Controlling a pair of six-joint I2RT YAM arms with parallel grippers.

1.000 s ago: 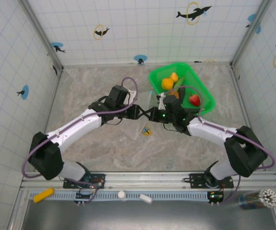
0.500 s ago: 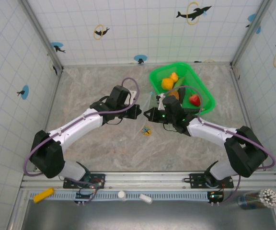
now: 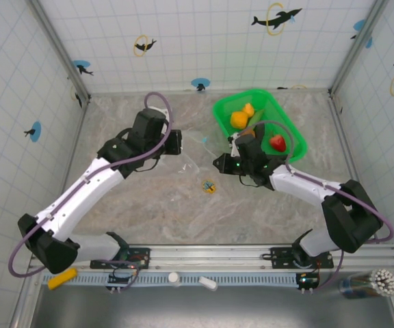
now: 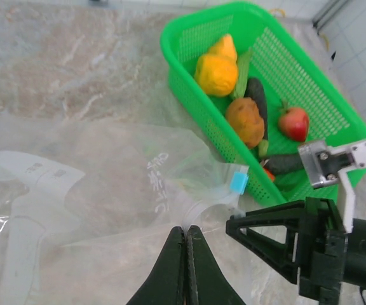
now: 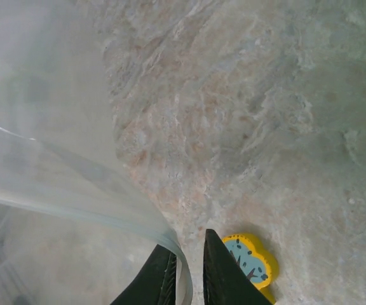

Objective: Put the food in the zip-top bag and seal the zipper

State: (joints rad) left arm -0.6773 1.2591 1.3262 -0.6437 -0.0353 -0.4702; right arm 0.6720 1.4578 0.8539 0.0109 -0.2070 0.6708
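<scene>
Logged the zip-top bag as slack, clear film spread over the marbled table, just left of the green mesh basket and between the two arms. Noted a blue slider tab on its raised edge, on the side nearest the basket. Found the left gripper pressed fully together, pinching a fold of the film. Found the right gripper opened to a slit, with an edge of the film hanging by its fingers; took it as letting go. Could not tell whether the mouth strip was pressed closed. Listed the food, lying inside the basket: two yellow-orange fruits, brown potato, dark eggplant, red apple. Noted a yellow trinket flat on the table, just beside the right fingers.
</scene>
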